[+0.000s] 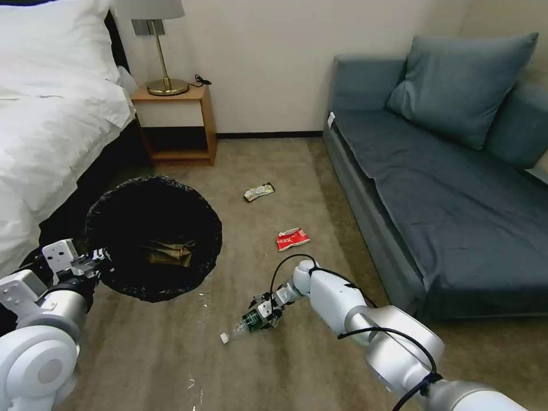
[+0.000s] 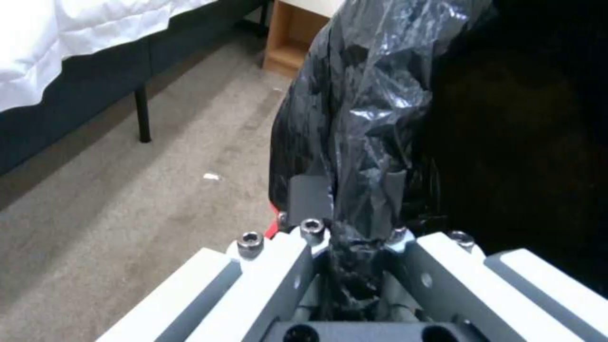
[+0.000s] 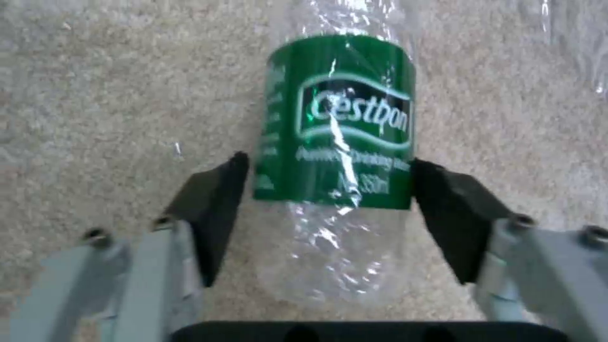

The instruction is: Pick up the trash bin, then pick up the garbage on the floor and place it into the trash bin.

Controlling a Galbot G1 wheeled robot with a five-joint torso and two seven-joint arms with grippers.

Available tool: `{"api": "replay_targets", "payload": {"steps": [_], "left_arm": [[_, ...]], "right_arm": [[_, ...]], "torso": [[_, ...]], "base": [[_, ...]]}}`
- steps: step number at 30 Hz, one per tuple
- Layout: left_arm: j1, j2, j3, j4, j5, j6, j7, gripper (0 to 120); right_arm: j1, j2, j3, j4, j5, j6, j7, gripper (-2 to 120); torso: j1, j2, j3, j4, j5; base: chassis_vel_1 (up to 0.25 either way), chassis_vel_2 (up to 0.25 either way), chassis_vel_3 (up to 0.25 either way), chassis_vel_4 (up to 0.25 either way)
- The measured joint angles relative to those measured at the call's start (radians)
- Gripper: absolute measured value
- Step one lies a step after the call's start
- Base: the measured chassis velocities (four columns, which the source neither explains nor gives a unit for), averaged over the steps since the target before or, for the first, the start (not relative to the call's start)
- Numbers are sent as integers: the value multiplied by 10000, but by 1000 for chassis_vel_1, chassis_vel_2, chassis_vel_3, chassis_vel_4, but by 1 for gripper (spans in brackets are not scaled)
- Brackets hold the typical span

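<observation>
While left hand [image 2: 345,247] pinches crinkly bin [image 1: 153,240] liner, right hand [image 3: 326,204] straddles clear bottle [image 3: 339,128] (pads wide).

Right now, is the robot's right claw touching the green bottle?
Cannot tell. In the right wrist view the right gripper straddles the bottle, its black pads at the label's sides, but neither a gap nor contact shows plainly.

Beige carpet [image 1: 171,354]: bottle [image 1: 246,323], red wrapper [image 1: 292,238], yellowish wrapper [image 1: 259,191].
</observation>
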Motion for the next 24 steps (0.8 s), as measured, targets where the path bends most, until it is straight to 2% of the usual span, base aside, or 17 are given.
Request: {"api": "replay_targets", "payload": {"steps": [3,5,7,8,10,13,15,19,21,23,24], "left_arm": [[1,2,-16,-17,0,-9,4,0],[2,-1,-17,-23,0,-9,5,0],[12,-11,-15,-38,0,-20,13,0],[12,-11,-15,-38,0,-20,13,0],[13,-10,-15,-39,3,-39,16,0],[9,-9,-15,-39,3,-44,17,0],[-3,17,-12,-39,2,-50,7,0],[12,65,-18,-39,-26,-49,-18,0],[13,150,-50,-31,-87,-50,-73,0],[12,158,-53,-27,-92,-50,-78,0],[-16,224,-60,42,-128,-50,-102,0]], "right_arm": [[-8,0,0,-41,0,-14,85,51],[-7,0,2,-55,0,-17,104,50],[-7,0,24,-107,12,-22,151,38],[-7,0,24,-107,12,-22,151,38],[-18,0,89,-124,11,-23,145,28],[-18,0,113,-123,15,-23,126,26],[-1,-5,161,21,454,-26,-151,18],[116,-18,326,424,775,8,-364,17],[262,-643,607,1092,1214,149,-585,17],[267,-723,626,1165,1267,152,-608,17],[269,-1629,1004,1932,1754,249,-833,17]], "torso": [[0,0,0,0,0],[0,0,0,0,0],[0,1,-1,0,0],[0,1,-1,0,0],[0,0,-1,-1,0],[0,0,0,0,0],[0,0,1,-2,-1],[0,0,1,2,1],[0,0,1,13,4],[0,0,1,12,3],[0,0,1,-8,-1]], "base": [[0,0,0,0],[0,0,0,0],[0,0,0,0],[0,0,0,0],[0,0,0,0],[0,0,0,0],[0,0,0,0],[0,0,0,0],[0,0,0,0],[0,0,0,0],[0,0,0,0]]}}
